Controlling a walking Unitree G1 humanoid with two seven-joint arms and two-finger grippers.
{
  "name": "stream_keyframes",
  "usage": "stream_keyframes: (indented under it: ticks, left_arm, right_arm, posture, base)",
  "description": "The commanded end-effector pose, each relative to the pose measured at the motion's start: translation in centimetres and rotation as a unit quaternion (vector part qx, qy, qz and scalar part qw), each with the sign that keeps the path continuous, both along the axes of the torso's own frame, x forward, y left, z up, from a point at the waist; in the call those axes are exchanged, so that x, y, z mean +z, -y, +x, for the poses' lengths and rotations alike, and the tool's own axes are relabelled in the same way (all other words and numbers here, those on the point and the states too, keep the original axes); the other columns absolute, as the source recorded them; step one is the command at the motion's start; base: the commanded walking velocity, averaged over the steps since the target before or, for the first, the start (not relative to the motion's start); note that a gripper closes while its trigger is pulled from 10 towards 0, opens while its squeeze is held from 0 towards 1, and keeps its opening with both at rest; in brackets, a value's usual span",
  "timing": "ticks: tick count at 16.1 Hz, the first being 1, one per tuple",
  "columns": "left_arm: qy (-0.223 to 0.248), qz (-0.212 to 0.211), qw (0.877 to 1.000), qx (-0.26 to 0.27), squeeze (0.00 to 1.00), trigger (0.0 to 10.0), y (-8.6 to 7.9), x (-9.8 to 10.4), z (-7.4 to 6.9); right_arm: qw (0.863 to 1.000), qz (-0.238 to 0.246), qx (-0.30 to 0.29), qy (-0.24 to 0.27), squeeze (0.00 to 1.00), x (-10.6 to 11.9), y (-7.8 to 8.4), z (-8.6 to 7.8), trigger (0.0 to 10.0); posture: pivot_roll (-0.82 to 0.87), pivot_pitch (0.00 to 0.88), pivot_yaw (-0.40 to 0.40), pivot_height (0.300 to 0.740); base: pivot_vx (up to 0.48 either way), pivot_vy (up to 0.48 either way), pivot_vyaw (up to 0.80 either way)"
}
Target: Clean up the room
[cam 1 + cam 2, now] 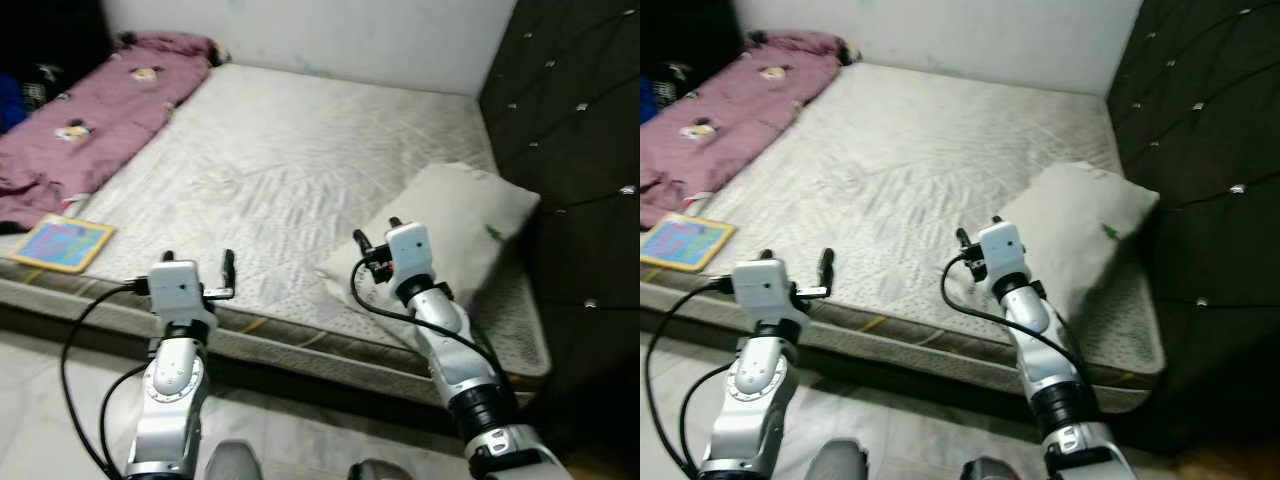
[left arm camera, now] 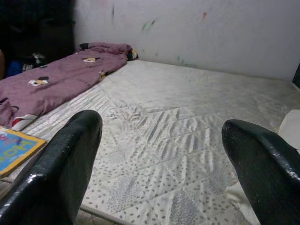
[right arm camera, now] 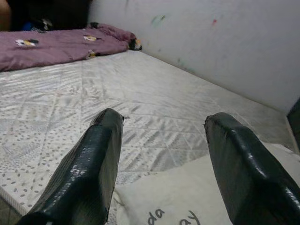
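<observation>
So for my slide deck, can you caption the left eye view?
Both open grippers, left and right, poised over a bare mattress holding a pillow, purple blanket and book.

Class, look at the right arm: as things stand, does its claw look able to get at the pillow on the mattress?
Probably yes. The right claw is open and hangs well above the near edge of the pillow, with nothing between them on the mattress.

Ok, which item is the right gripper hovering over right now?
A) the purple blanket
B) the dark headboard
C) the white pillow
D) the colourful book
C: the right gripper, fingers open, hangs well above the near edge of the white pillow, with the pillow under its fingers in the right wrist view.
</observation>
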State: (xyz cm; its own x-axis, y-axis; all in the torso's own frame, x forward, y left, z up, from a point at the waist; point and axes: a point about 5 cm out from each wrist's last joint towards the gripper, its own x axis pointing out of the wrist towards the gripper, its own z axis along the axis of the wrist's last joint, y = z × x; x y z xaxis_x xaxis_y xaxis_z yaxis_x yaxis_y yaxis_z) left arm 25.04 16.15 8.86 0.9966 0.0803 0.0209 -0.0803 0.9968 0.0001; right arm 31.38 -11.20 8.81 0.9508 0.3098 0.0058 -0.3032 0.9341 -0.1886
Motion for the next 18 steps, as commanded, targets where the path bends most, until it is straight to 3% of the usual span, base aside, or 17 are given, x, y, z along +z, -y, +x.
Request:
stream_keyframes:
  ticks: [1,11,18]
  left_arm:
    - [0.015,0.000,1.000,-0.005,0.00,10.0,0.05,0.71,0.38]
    - [0.011,0.000,1.000,-0.011,0.00,10.0,-0.02,0.63,0.45]
    - [-0.001,0.009,1.000,-0.002,0.00,10.0,-0.17,0.40,0.36]
  right_arm:
    - [1.000,0.003,-0.001,0.012,0.00,0.74,0.14,0.36,10.0]
    - [1.000,0.005,-0.005,0.011,0.00,0.75,0.11,0.39,10.0]
    - [1.000,0.010,-0.009,0.008,0.00,0.65,0.23,0.31,10.0]
  posture:
    - [0.00,0.003,-0.087,0.740]
    - [0.00,0.001,-0.082,0.740]
    - [0.00,0.009,-0.084,0.740]
  base:
    - [0.296,0.000,0.00]
    - [0.295,0.000,0.00]
    - [0.000,-0.080,-0.14]
